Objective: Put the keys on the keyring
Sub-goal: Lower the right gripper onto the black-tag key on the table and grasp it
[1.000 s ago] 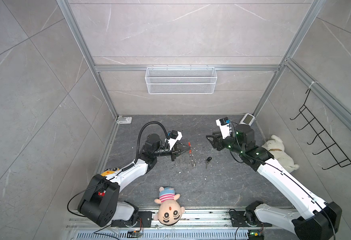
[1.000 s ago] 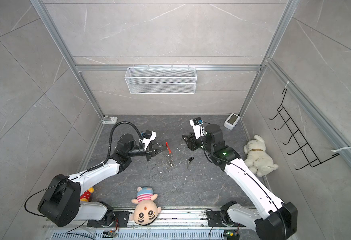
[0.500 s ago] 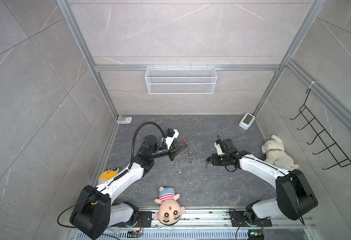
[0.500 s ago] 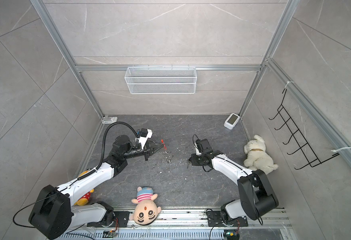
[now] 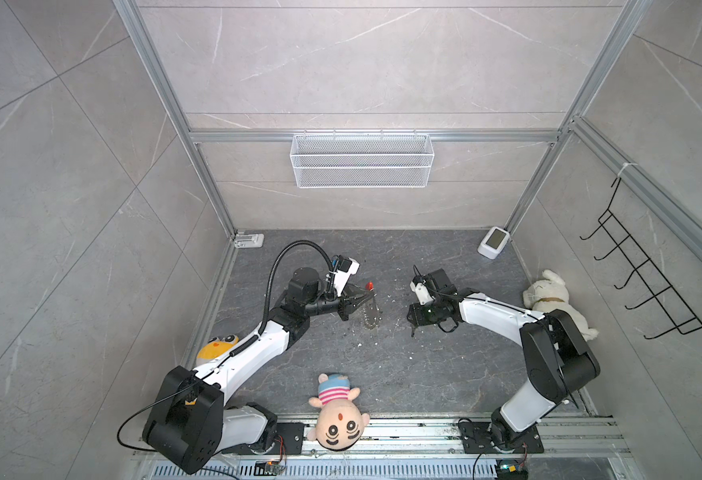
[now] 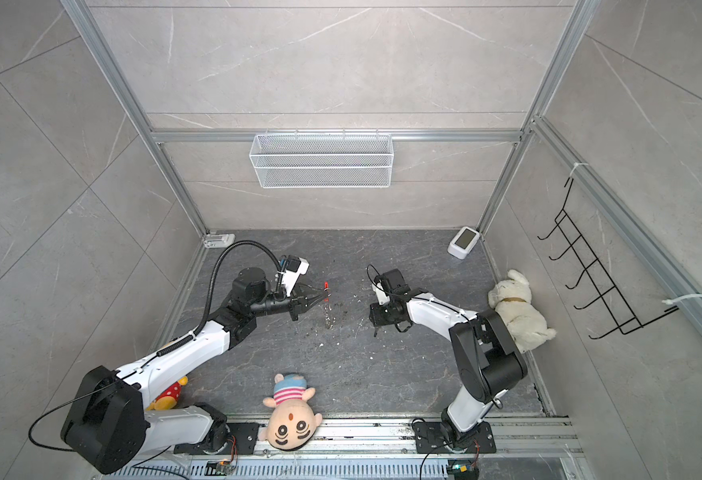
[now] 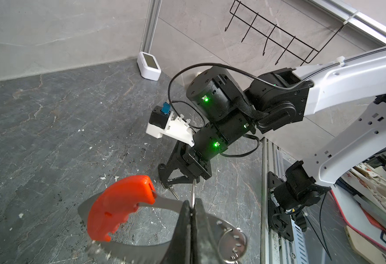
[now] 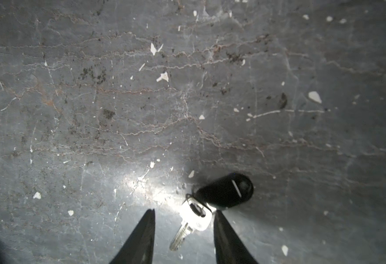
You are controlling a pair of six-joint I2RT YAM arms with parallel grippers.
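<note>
1. Two pincers low over the dark grey, veined stone surface (image 5: 424,374), tips turned toward each other, well apart.
2. Clenched: the left pincer (image 7: 193,202), jaws pressed flat together on the large oval metal keyring (image 7: 164,204).
3. On that loop, just to one side of the clenched jaws, a bright red curved plastic segment (image 7: 119,205); on the other side, small silver rings (image 7: 229,240) strung through the band.
4. In both top views, keyring (image 5: 372,316) right at the left pincer's tip, on the side toward the right pincer; whether its lower end touches the surface, impossible to tell.
5. Released: the right pincer (image 8: 184,212), jaws spread, tips close to the surface.
6. Flat on the surface at those tips, the keys (image 8: 224,192): a small bunch made of a black rounded plastic fob and a silver key (image 8: 193,221) with a short notched blade.
7. Silver key between the spread jaws, blade pointing back toward the pincer's body; black fob just beyond the tips. One jaw tip just beside the key's head, contact unclear.
8. Keys well apart from the left pincer, not on the keyring.
9. Behind the right pincer's arm, a white plush dog (image 5: 549,297); near the arm bases, a plush doll with a striped cap (image 5: 337,419).
</note>
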